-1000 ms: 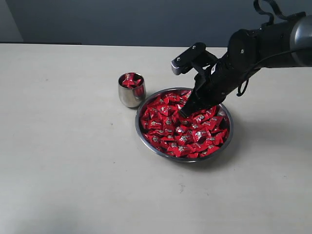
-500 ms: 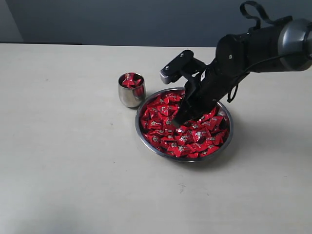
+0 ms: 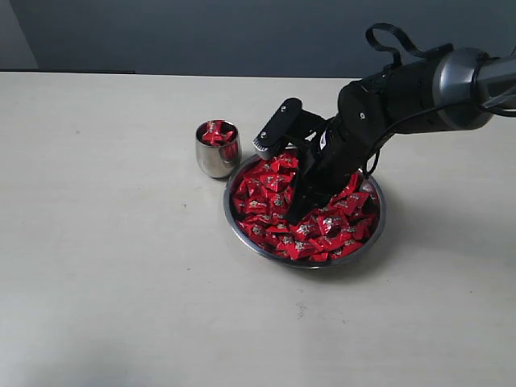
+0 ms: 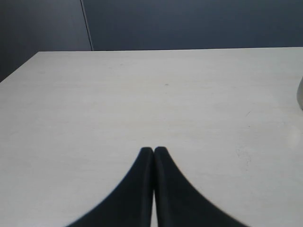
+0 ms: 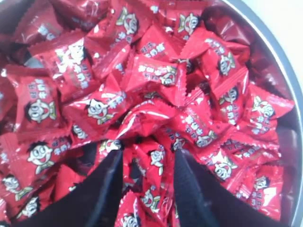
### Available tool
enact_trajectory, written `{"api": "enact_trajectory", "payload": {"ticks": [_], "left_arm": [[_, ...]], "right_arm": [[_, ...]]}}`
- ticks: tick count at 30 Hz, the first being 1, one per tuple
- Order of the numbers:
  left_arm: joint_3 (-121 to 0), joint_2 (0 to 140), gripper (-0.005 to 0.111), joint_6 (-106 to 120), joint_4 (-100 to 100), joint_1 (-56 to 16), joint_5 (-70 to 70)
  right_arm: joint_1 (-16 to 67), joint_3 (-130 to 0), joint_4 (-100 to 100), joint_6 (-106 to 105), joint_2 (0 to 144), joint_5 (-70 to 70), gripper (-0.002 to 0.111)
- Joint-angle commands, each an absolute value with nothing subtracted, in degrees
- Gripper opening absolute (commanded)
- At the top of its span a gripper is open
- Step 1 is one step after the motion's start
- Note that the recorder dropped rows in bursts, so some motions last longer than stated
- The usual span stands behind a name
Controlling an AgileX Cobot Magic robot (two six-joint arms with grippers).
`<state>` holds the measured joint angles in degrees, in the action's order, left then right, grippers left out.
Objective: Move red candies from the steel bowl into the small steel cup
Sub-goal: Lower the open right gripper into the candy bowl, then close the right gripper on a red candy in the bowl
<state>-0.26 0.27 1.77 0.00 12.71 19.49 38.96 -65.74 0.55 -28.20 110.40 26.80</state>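
The steel bowl [image 3: 376, 232] sits mid-table, heaped with red candies [image 3: 274, 193]. My right gripper [image 3: 295, 216] reaches down into the heap; in the right wrist view its jaws stand open, the gripper [image 5: 147, 155] pushed among the candies [image 5: 151, 75], with one wrapped candy [image 5: 156, 163] lying between the fingers. The bowl's rim [image 5: 284, 71] curves along one side there. The small steel cup [image 3: 216, 157] stands upright just left of the bowl, holding a few red candies [image 3: 214, 132]. My left gripper [image 4: 154, 149] is shut and empty above bare table; it does not show in the exterior view.
The pale tabletop [image 3: 121, 282] stretches wide to the left and front of the bowl. A dark wall runs behind the table's far edge [image 3: 161, 74]. The right arm [image 3: 419, 93] comes in from the upper right, over the bowl's back rim.
My right gripper has moved leftward and down across the bowl into the candy heap. Bowl and cup have stayed where they were.
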Motion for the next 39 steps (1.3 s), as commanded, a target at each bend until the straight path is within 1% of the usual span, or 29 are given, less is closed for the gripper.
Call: {"api": "enact_trajectory", "payload": {"ticks": [1, 16, 23, 39], "left_arm": [[0.0, 0.0, 0.0, 1.7, -0.3, 12.4, 18.9], [0.0, 0.0, 0.0, 1.7, -0.3, 12.4, 18.9], [0.0, 0.0, 0.0, 1.7, -0.3, 12.4, 18.9], [0.0, 0.0, 0.0, 1.7, -0.3, 12.4, 18.9]], "right_arm": [[38.9, -65.9, 0.0, -28.5, 110.2, 24.9, 0.035], [38.9, -65.9, -1.2, -28.5, 111.6, 24.6, 0.035], [38.8, -65.9, -1.7, -28.5, 111.6, 23.4, 0.026], [38.8, -65.9, -2.3, -28.3, 111.6, 27.0, 0.026]]}}
